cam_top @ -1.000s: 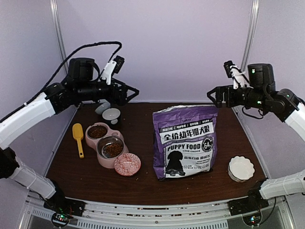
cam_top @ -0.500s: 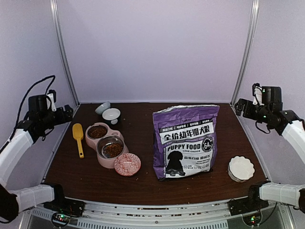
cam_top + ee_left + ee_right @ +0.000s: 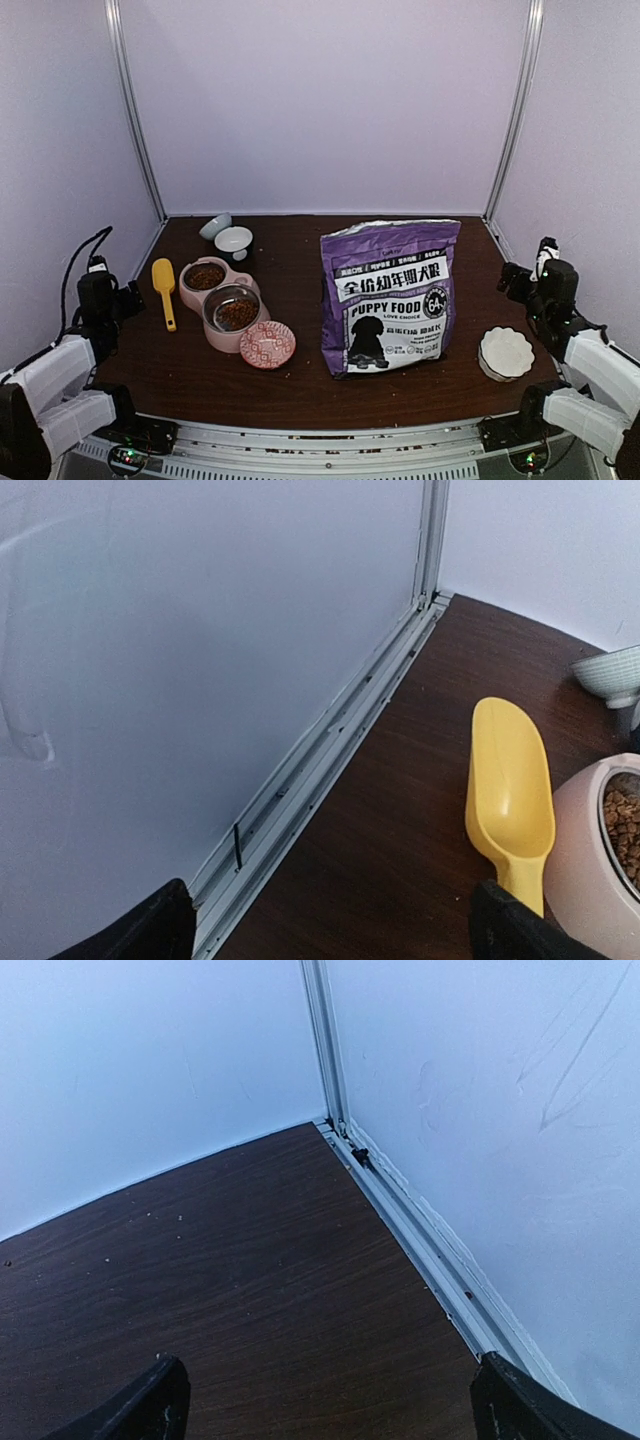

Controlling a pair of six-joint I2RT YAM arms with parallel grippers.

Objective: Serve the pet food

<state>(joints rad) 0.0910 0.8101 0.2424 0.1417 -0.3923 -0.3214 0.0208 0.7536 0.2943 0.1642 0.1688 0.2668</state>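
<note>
Top external view: the left gripper (image 3: 127, 298) sits low by the side wall. Its jaws are spread wide and hold nothing. The right gripper (image 3: 512, 281) sits low by the other side wall. Its jaws are wide apart too, and nothing is between them.

The small brown dry pet food bits (image 3: 206, 276) lie in the two steel bowls of the pink plastic double feeder (image 3: 214, 293). The feeder is ahead of the left jaws and off to one side. The big purple bag with the black puppy picture (image 3: 390, 295) stands upright in the middle of the dark brown wooden table (image 3: 300, 385), well apart from both pairs of jaws and between them.

The long yellow plastic scoop (image 3: 510, 780) lies flat between the left jaws and the feeder, just beside the feeder. In the left wrist view, its handle points back at one finger.

A small round red and white patterned dish (image 3: 267, 344) sits right by the near end of the feeder. A small white bowl (image 3: 234, 240) and a pale grey bowl (image 3: 214, 226) sit past the feeder, far ahead of the left jaws.

A white dish with a wavy edge (image 3: 505, 352) sits near the right jaws, closer to the arm bases.

In the right wrist view there is only bare table and a wall corner ahead of the right jaws.
</note>
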